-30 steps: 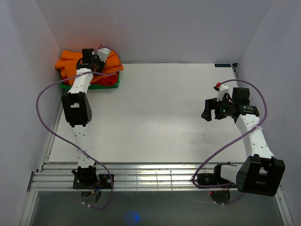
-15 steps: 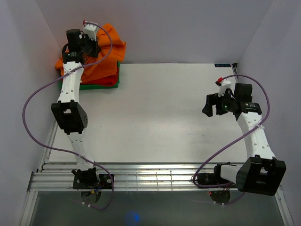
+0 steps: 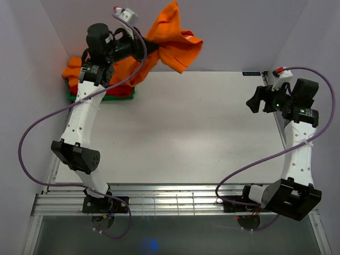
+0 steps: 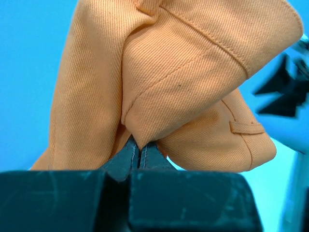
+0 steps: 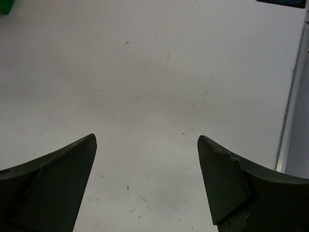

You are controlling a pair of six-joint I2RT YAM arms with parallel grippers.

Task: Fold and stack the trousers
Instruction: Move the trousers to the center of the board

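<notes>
- The left gripper (image 3: 147,49), in the upper left of the top view, is closed tight on a fold of the trousers (image 3: 178,40).
- The trousers hang bunched in the air in front of the back wall (image 3: 228,32), above the desk's (image 3: 186,127) far edge.
- From the gripper, orange cloth trails down and left toward the orange heap (image 3: 74,71) in the upper left corner.
- The heap lies on a red garment (image 3: 119,91) in a green bin (image 3: 74,98).
- In the left wrist view the fingertips (image 4: 130,152) pinch a stitched hem, with a belt loop (image 4: 246,126) at lower right.
- The right gripper (image 3: 256,101), at the right of the top view, is spread wide and holds nothing.
- Its wrist view shows only bare desk between the fingers (image 5: 63,179).
</notes>
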